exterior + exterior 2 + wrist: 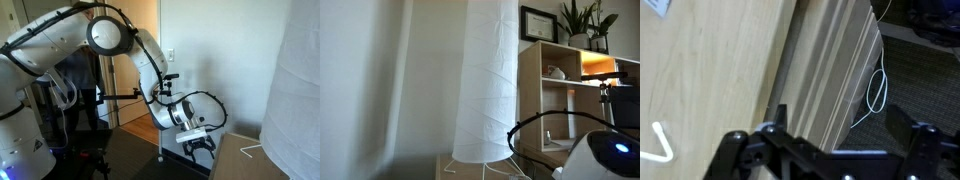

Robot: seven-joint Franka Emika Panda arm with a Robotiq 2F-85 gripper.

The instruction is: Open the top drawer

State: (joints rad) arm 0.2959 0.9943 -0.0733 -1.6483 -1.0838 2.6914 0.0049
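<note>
The top drawer is hidden; from above I see only a light wooden cabinet top [710,70] and its stepped front edge [830,70]. In the wrist view my gripper [840,115] hangs open over that edge, one dark finger above the wood and the other above the dark carpet [920,80], nothing between them. An exterior view shows the gripper [200,146] low at the near edge of the wooden top [250,162], pointing down.
A tall white paper lamp [490,80] stands on the cabinet, with a white wire foot [655,145] on the top. A white cable [878,90] lies on the carpet. A wooden shelf unit [560,80] holds plants and small items.
</note>
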